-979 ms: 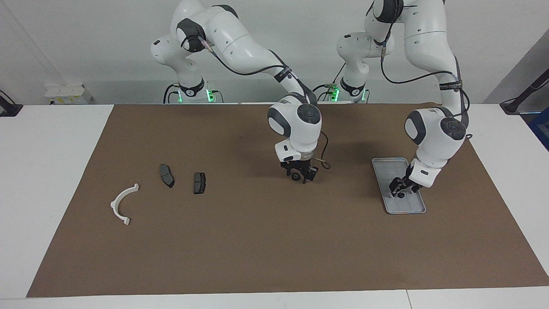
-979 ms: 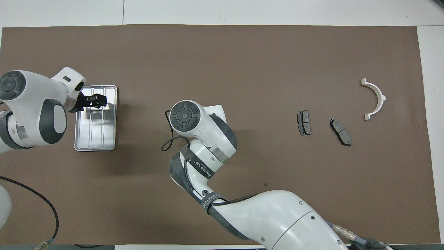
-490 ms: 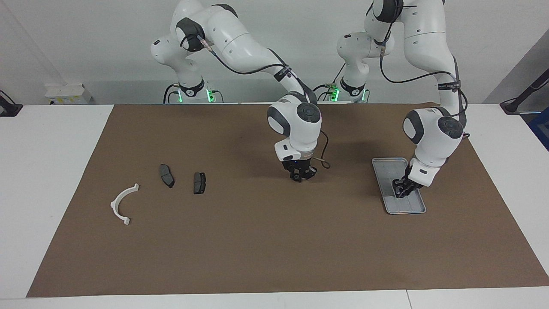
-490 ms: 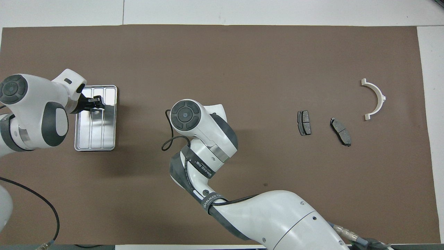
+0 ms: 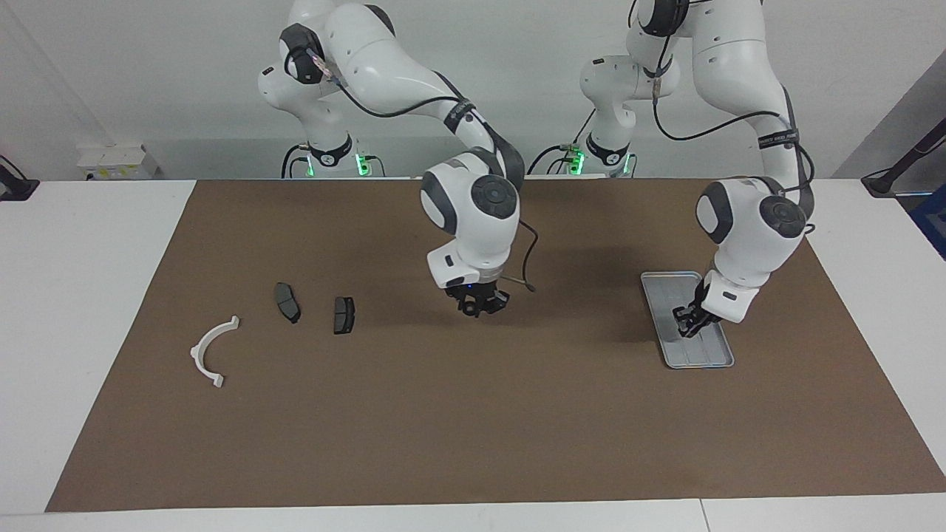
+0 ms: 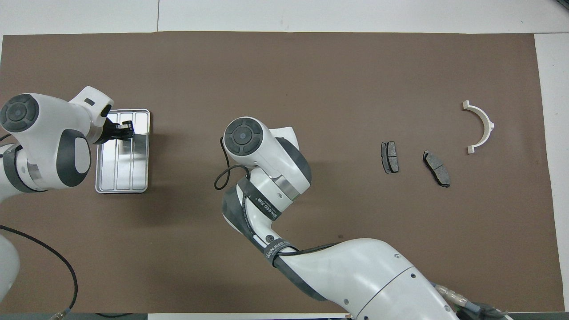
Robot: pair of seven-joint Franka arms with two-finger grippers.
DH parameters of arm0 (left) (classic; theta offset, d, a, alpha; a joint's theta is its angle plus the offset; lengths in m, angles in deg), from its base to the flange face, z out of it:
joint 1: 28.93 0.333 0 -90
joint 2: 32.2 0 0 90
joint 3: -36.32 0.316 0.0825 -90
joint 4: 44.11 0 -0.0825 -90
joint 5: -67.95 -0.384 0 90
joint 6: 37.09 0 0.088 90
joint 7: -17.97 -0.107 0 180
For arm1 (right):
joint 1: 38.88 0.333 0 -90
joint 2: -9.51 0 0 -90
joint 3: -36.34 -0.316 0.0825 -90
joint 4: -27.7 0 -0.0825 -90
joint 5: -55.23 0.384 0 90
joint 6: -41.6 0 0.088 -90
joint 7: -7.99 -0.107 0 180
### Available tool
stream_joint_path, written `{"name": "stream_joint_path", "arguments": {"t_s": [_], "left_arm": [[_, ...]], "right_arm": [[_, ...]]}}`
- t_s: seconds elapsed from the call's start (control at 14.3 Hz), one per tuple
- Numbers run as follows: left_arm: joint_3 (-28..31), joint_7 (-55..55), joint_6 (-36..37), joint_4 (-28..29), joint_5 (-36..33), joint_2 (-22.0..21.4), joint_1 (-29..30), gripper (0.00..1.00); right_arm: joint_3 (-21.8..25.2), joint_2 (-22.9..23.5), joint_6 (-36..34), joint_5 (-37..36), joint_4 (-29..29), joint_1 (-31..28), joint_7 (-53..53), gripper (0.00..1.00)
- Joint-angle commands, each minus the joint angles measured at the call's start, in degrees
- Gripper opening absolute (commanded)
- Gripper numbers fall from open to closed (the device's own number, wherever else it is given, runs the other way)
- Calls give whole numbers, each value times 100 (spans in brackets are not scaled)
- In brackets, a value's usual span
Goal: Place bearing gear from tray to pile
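Observation:
My right gripper (image 5: 477, 306) hangs low over the middle of the brown mat, shut on the small dark bearing gear (image 5: 474, 311). Its own wrist hides it in the overhead view. The silver-grey tray (image 5: 702, 353) lies toward the left arm's end and also shows in the overhead view (image 6: 124, 173). My left gripper (image 5: 687, 325) hovers over the tray, fingers together, and appears from above as well (image 6: 124, 130). The pile lies toward the right arm's end: a white bracket (image 5: 199, 349) and two dark brake pads (image 5: 287, 302) (image 5: 344, 315).
The brown mat (image 5: 473, 428) covers most of the white table. From above, the bracket (image 6: 489, 122) lies farther from the robots than the two pads (image 6: 390, 157) (image 6: 436, 168). A loose black cable loops off the right wrist (image 6: 222, 175).
My right gripper closed on the gear on the mat, lifted it and moved toward the pile. My left gripper's fingers came together and rose slightly over the tray.

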Motion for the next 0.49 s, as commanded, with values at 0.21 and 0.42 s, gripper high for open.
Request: {"name": "stream_joint_path", "arguments": {"t_s": [0.21,0.42], "left_arm": [[-42,3151,919,-1033,-237,-201,-1818,0],[-42,4385,363,-337,-415,-326,-2725,0]], "right_arm": [[-77,-978,-825,-5,-136,-1537,3842,0],[-86,-987,-327,4,-591,-2356,5183,0]]}}
